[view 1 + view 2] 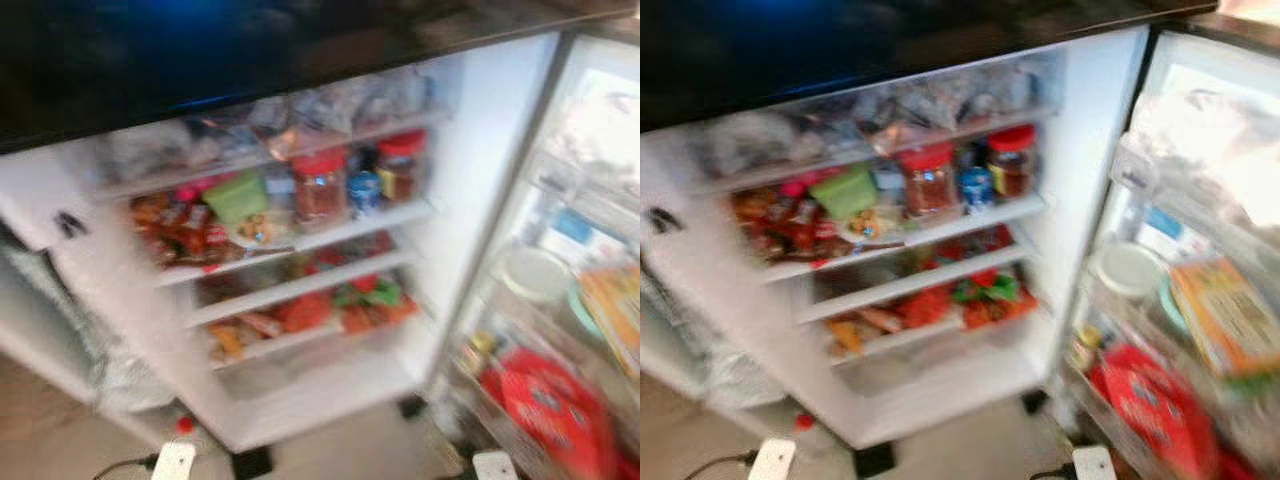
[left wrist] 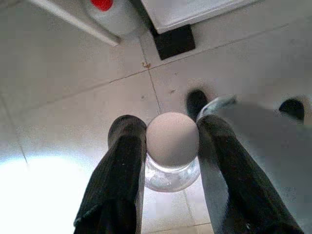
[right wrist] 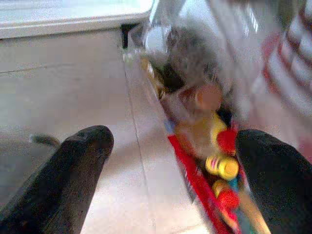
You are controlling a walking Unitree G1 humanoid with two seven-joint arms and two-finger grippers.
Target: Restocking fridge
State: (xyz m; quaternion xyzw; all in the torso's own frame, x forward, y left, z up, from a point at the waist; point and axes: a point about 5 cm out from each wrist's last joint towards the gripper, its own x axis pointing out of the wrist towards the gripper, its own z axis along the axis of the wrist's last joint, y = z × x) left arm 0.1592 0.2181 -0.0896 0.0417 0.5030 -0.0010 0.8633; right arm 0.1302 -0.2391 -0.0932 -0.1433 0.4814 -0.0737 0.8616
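The head views were blurred. An open fridge [image 1: 300, 400] filled the centre of the frame, its white interior lit, with a dark surface across the top of the frame. On the upper shelf [image 1: 400, 215] stood two red-lidded jars [image 1: 318, 185], a small blue container [image 1: 364, 190] between them, and a green tub [image 1: 236, 196] to their left. Red and orange packets [image 1: 175, 230] were crowded at the left end of that shelf. The lower shelves held more red, orange and green packets [image 1: 350, 300]. The fridge door [image 1: 1200, 200] stood open at the right of the frame; its racks carried a white lidded tub [image 1: 1127, 268], an orange box [image 1: 1230, 315] and a large red packet low down.

The left gripper [image 2: 170, 146] pointed down at a pale tiled floor [image 2: 73, 73]. Its two black fingers [image 2: 124, 165] were closed against either side of a clear bottle [image 2: 173, 168] with a white cap, seen from above and held between them. A red-capped jug [image 2: 109, 12] stood at the upper left of that view, beside the fridge base.

The right gripper [image 3: 170, 161] had its fingers [image 3: 78, 161] spread wide with nothing between them. Beyond them, in the centre and right of that view, lay the door's lower rack with small yellow and red-capped bottles [image 3: 222, 165], all blurred.
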